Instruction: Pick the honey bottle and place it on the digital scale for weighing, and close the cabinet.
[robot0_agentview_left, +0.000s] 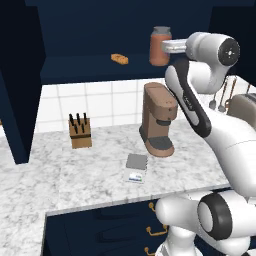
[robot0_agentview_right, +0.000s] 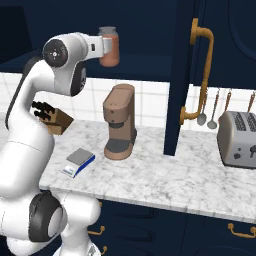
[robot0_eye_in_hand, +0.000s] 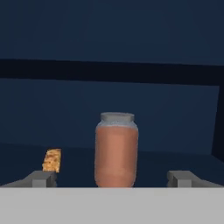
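Honey bottle (robot0_eye_in_hand: 116, 149): standing upright on cabinet (robot0_agentview_left: 75, 67) shelf. Toaster (robot0_agentview_right: 239, 138): showing whole in right base view. Gripper (robot0_eye_in_hand: 114, 178): fingers spread wide, flanking bottle, gripping nothing. Digital scale (robot0_agentview_left: 136, 167): sitting on counter.

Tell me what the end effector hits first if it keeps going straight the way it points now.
Most likely the honey bottle: it stands upright on the cabinet shelf, centred between the open end effector fingertips. The remaining gap is hard to judge.
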